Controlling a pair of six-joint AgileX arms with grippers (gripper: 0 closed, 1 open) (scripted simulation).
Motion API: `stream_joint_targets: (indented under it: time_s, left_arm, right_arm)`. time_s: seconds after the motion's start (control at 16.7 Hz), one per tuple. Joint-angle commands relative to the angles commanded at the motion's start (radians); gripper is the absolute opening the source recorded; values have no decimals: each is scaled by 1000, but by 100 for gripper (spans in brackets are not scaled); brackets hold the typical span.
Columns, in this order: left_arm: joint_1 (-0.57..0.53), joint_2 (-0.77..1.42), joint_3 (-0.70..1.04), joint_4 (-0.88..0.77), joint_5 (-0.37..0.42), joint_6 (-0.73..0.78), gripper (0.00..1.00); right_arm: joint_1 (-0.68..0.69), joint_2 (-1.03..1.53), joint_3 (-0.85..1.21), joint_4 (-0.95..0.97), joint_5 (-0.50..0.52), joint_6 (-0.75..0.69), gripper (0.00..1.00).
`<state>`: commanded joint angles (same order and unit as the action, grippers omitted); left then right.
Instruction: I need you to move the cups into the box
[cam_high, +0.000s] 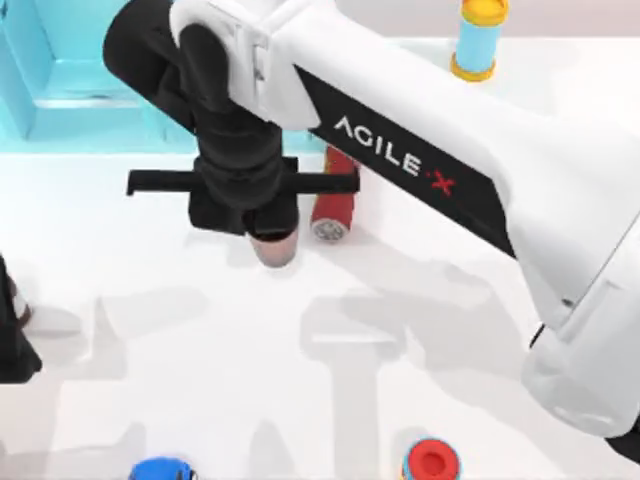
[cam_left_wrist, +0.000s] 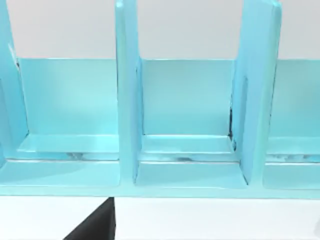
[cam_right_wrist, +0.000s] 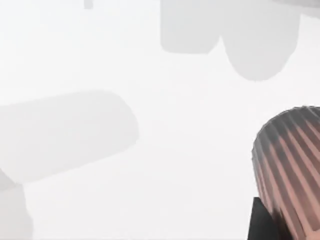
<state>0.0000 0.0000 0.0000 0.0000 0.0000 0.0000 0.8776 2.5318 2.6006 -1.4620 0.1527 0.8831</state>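
A dark reddish-brown ribbed cup (cam_high: 277, 250) pokes out under my right gripper (cam_high: 270, 232), which reaches across the table from the right and appears shut on it. In the right wrist view the cup (cam_right_wrist: 290, 165) is close up beside a black finger (cam_right_wrist: 260, 222), with shadows on the white table beyond. The light-blue box (cam_high: 70, 100) stands at the back left, just beyond the gripper. Its upright dividers and compartments (cam_left_wrist: 185, 100) face the left wrist camera. My left arm (cam_high: 10, 335) rests at the left edge.
A red bottle (cam_high: 333, 200) lies right beside the cup. A light-blue cylinder with yellow ends (cam_high: 478, 38) stands at the back right. A blue object (cam_high: 160, 470) and a red-topped one (cam_high: 432, 460) sit at the front edge.
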Motion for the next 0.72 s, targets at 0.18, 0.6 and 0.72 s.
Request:
stream_joint_targets:
  time_s: [0.18,0.6,0.72]
  left_arm:
    - [0,0,0,0,0,0,100]
    - [0,0,0,0,0,0,100]
    - [0,0,0,0,0,0,100]
  right_arm:
    - [-22,-168,-281,89,-6,-23,0]
    - [-49,-411,-630,220,-15,-53,0]
    - [-49,-417,-638,223,-15,-54,0]
